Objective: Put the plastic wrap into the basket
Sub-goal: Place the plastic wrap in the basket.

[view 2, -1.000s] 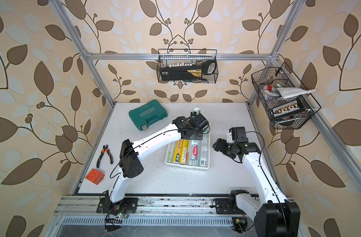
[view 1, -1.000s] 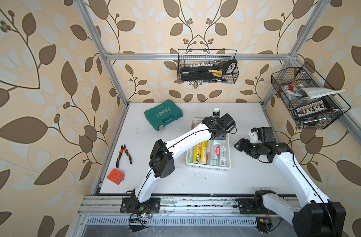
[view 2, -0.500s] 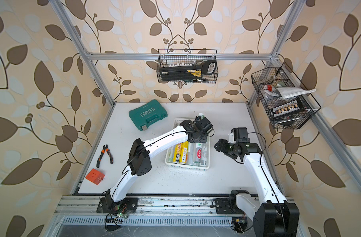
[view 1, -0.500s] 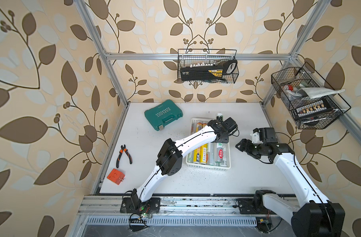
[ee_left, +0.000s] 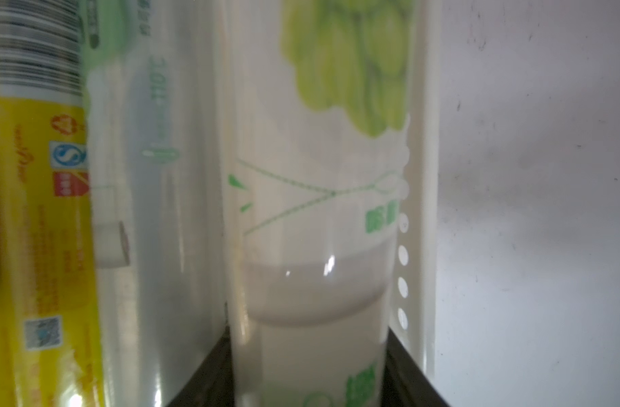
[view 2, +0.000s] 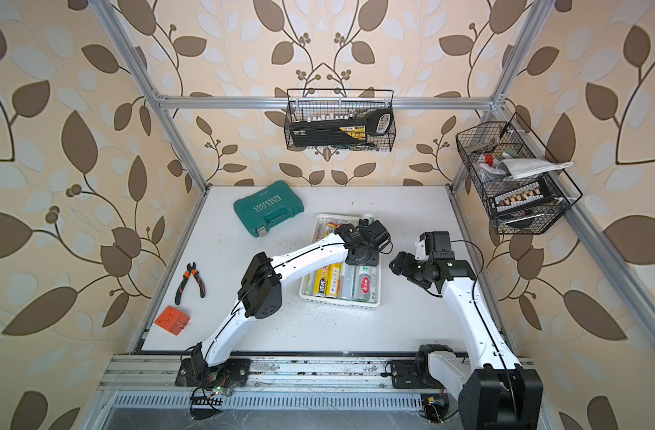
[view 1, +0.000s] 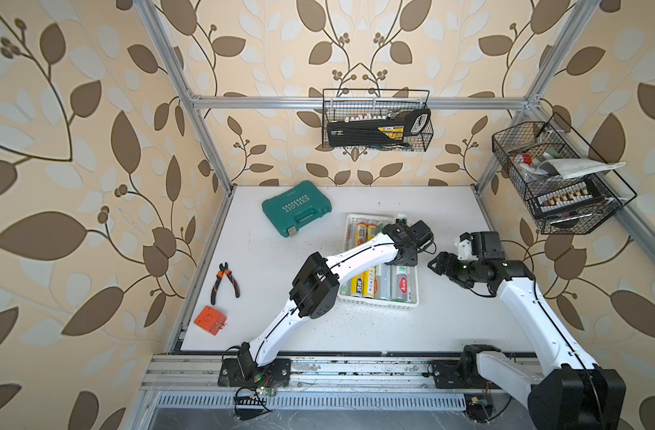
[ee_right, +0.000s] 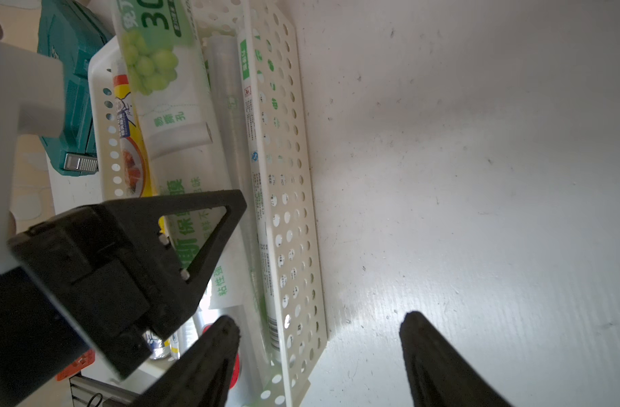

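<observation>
The white perforated basket (view 1: 378, 303) (view 2: 337, 302) stands mid-table and holds several plastic wrap rolls, among them a yellow one (view 1: 361, 283) (view 2: 320, 284) and a silvery-white one (view 1: 402, 284). My left gripper (view 1: 401, 228) (view 2: 366, 224) (ee_left: 308, 338) hangs over the basket's far right part, shut on a silvery-white roll with green grapes (ee_left: 319, 176) (ee_right: 160, 70). That roll lies along the basket's side wall (ee_left: 417, 211) (ee_right: 287, 176), on top of other rolls. My right gripper (view 1: 435, 262) (view 2: 394, 262) (ee_right: 320, 319) stands open and empty just right of the basket, low over the table.
A teal tool case (view 1: 296, 206) lies at the back left, pliers (view 1: 225, 283) and an orange block (view 1: 209, 320) at the left edge. Black wire baskets hang on the back wall (view 1: 376, 124) and the right wall (view 1: 553, 182). The white table (view 1: 448, 316) carries small dark specks.
My left arm has reached further across the basket toward its right side, still holding the roll. The right arm has barely moved.
</observation>
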`<action>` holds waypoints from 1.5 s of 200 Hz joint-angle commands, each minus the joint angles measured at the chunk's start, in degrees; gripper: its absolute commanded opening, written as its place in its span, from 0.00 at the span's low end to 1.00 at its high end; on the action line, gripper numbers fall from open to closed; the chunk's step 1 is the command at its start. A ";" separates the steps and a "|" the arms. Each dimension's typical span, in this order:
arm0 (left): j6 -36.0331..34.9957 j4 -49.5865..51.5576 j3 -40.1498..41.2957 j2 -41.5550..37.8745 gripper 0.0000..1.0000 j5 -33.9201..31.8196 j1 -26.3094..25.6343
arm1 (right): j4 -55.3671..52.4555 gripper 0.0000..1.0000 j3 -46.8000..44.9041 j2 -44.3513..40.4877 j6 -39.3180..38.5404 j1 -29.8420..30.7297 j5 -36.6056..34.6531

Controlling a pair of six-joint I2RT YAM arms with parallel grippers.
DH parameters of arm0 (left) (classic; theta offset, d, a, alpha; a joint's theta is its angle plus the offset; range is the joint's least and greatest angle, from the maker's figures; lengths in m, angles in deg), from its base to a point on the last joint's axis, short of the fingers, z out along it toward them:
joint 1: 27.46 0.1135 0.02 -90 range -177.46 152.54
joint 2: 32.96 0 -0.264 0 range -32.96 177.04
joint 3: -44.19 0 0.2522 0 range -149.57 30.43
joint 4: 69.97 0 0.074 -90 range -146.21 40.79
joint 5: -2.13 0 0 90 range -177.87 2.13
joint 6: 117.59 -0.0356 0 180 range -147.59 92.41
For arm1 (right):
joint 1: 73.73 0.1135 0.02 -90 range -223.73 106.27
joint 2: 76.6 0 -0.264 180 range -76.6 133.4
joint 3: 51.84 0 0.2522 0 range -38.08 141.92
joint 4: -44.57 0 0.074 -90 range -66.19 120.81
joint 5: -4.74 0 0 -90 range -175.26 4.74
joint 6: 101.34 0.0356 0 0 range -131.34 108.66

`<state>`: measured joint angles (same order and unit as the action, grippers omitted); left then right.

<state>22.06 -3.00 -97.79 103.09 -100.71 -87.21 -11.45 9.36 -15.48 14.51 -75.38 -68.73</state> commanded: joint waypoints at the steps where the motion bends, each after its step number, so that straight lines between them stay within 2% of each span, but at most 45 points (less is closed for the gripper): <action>1: 0.96 -2.41 -0.99 -1.06 0.42 -0.68 -0.56 | -0.29 0.75 -1.21 -0.73 -0.62 -0.29 0.72; 151: 1.16 -1.49 -0.01 -0.87 0.59 -2.40 -0.65 | -0.02 0.75 -1.52 -0.27 -0.53 -0.43 0.69; 260: -0.86 -1.69 0.26 -2.87 0.62 -2.71 -0.74 | -0.10 0.75 -1.47 -0.23 -0.58 -0.41 0.59; 300: -4.26 -1.85 3.43 -8.31 0.71 -8.96 -0.80 | -0.63 0.76 -0.63 -1.59 -1.49 -0.42 0.27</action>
<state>20.51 -5.12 -96.77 102.39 -103.51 -87.56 -11.48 9.03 -15.59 14.16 -75.69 -68.73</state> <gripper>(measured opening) 0.691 0.758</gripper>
